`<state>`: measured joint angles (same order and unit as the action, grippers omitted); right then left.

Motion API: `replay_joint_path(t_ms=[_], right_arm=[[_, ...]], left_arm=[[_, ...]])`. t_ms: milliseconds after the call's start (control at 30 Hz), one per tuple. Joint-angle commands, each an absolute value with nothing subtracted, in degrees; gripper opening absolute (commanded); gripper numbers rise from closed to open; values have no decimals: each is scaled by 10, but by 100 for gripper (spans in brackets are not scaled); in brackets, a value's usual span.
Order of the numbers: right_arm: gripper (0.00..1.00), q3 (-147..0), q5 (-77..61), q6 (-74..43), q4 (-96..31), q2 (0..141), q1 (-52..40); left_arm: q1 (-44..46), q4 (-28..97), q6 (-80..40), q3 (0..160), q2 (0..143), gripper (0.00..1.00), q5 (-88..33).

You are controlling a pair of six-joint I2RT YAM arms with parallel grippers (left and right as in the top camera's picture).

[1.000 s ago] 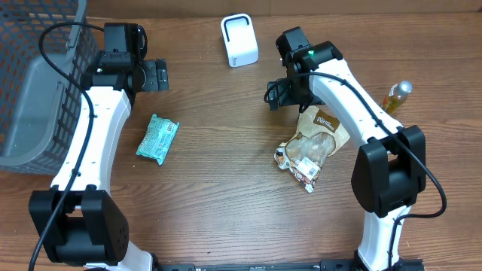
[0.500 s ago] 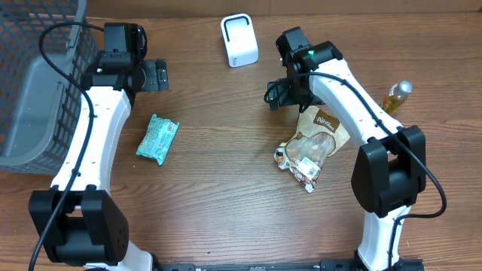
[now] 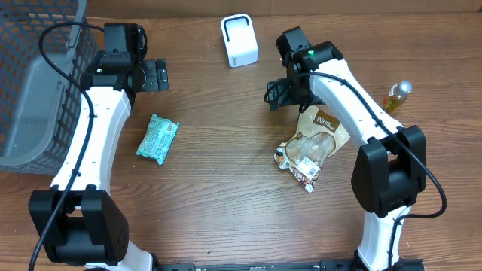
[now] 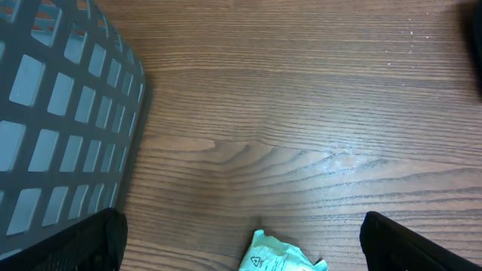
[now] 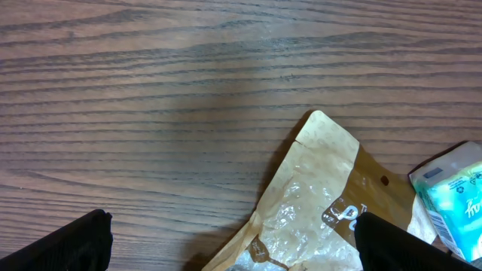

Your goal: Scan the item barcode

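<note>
Both claws are held wide open and empty above the table (image 3: pixel 226 203). The left claw (image 3: pixel 157 75) is seen beside a grey basket (image 3: pixel 30 113), with a green packet (image 3: pixel 157 138) lying flat nearby, apart from it. The right claw (image 3: pixel 276 94) is placed just above the top edge of a brown snack bag (image 3: pixel 316 139). A white scanner (image 3: pixel 239 41) is set upright at the far edge, between the arms.
</note>
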<state>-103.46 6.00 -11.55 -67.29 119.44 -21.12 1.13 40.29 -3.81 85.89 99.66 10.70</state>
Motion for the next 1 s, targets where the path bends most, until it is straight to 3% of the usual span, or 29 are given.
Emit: replay_joint_path(t_ms=[0,367,500,533,600,633,667,967], right_arm=[[100,-1043,64,-115,-671,1193,-211],[100,-1043,64,-115,-671,1193,-211],[100,-1043,64,-115,-671,1193,-211],[100,-1043,64,-115,-671,1193,-211],[100,-1043,64,-115,-671,1193,-211],[100,-1043,64,-115,-671,1193,-211],[100,-1043,64,-115,-671,1193,-211],[100,-1043,64,-115,-671,1193,-211]], left_arm=[[15,401,-25,870,986,100,109],[15,340,-30,870,986,100,93],[15,355,-36,871,986,98,18],[15,376,-37,870,987,82,12],[15,430,-43,870,990,28,12],[15,458,-43,869,993,11,12],[15,480,-43,867,996,4,12],[15,626,-43,863,1039,4,17]])
